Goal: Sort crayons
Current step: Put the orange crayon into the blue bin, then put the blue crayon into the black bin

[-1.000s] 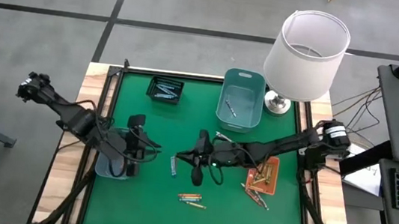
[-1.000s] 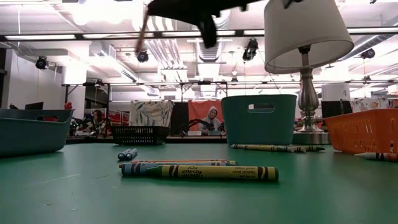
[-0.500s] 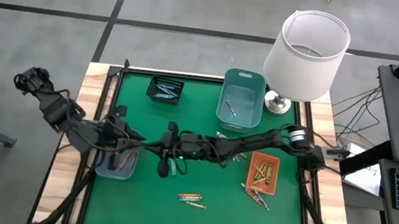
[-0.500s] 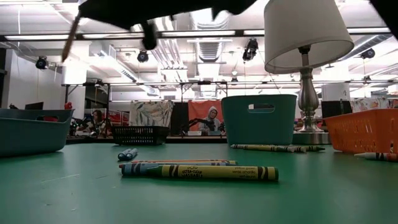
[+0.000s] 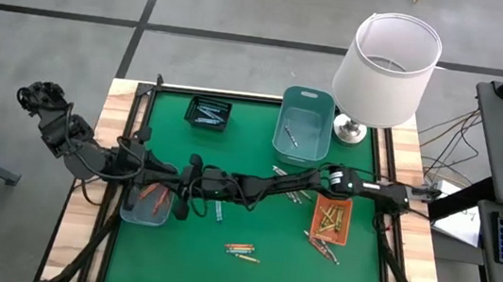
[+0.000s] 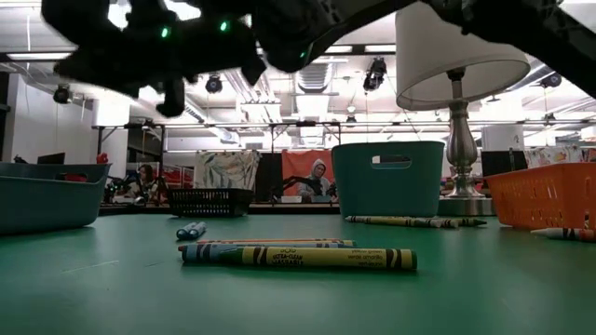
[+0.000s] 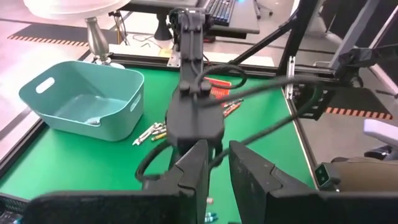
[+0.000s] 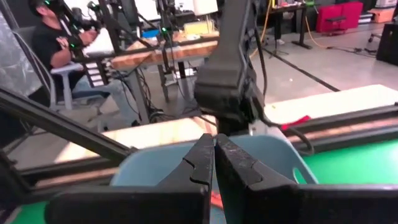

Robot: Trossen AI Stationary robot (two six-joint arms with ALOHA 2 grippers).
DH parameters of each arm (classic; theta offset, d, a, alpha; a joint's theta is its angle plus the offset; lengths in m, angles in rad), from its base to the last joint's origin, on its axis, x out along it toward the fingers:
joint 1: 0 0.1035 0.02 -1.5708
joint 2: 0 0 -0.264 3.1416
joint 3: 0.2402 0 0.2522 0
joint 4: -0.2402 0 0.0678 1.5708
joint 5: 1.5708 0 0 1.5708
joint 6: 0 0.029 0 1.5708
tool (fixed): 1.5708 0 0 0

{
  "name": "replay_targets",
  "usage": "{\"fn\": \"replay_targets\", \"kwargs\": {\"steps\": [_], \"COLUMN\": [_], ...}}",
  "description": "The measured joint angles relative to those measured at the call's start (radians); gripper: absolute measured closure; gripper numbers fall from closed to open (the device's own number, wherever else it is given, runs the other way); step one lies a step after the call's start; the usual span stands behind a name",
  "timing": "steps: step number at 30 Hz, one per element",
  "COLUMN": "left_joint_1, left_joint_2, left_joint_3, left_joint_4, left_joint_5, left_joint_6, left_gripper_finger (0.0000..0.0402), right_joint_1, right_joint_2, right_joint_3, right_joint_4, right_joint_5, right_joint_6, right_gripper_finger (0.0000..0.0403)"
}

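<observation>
One yellow crayon (image 6: 307,258) — label lettering partly readable.

White-shaded lamp (image 5: 389,57) beside teal bin (image 5: 305,125); black basket (image 5: 208,113), orange tray (image 5: 331,217), pale-blue tray (image 5: 145,210) on green mat (image 5: 246,273).

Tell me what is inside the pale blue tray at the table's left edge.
The pale blue tray holds red-orange crayons. The right claw reaches over its edge, and the left arm covers its far end, so more may lie hidden.
</observation>
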Motion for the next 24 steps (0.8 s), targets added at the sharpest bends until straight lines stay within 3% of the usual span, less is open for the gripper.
{"fn": "replay_targets", "kwargs": {"steps": [13,18,24], "left_joint_1": [-0.007,-0.007,-0.007], "left_joint_2": [0.040,0.050,0.057], "left_joint_3": [-0.007,-0.007,-0.008], "left_joint_4": [-0.007,-0.042,-0.063], "left_joint_5": [0.002,0.004,0.004], "left_joint_6": [-0.010,-0.059,-0.082], "left_gripper_finger": [0.0354,0.0354,0.0354], "right_joint_1": [0.007,0.027,0.059], "right_joint_2": [-0.003,-0.070,-0.174], "right_joint_3": [0.018,0.017,0.017], "right_joint_4": [-0.058,-0.252,-0.603], "right_joint_5": [0.006,0.008,0.030], "right_joint_6": [-0.052,-0.120,-0.178], "right_gripper_finger": [0.0394,0.0394,0.0394]}}
